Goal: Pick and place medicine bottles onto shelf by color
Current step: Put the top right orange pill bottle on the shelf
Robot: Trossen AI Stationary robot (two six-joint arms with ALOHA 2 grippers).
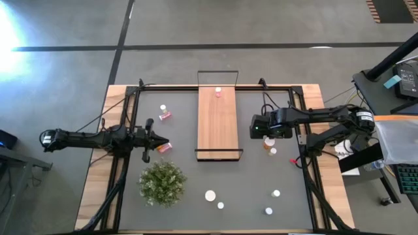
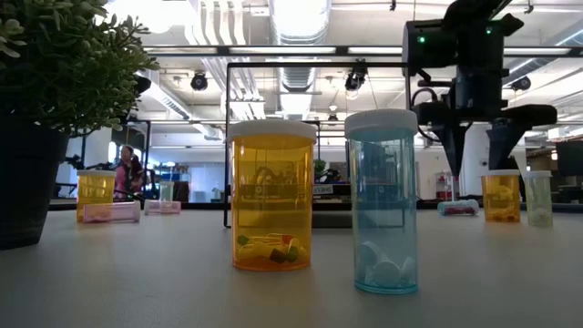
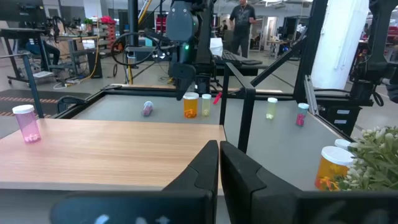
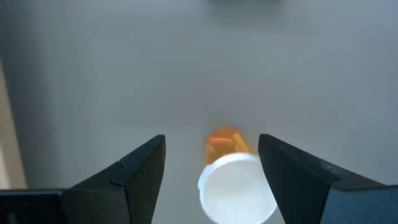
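The right hand (image 4: 211, 171) is held above the table mat (image 1: 248, 189) just right of the shelf (image 1: 217, 121), its fingers (image 4: 134, 168) spread apart around nothing, with an orange bottle (image 4: 227, 171) standing directly below the gap. A pale bottle (image 1: 273, 151) is seen just beside that one. The left hand (image 3: 219, 168) is parked left of the shelf with its fingers pressed together. One pink bottle (image 1: 218, 91) is set at the far end of the shelf. Other bottles are scattered on the mat: two pink (image 1: 164, 115) at the left, and several white-capped ones (image 1: 210, 195) along the near edge beside the plant (image 1: 162, 183).
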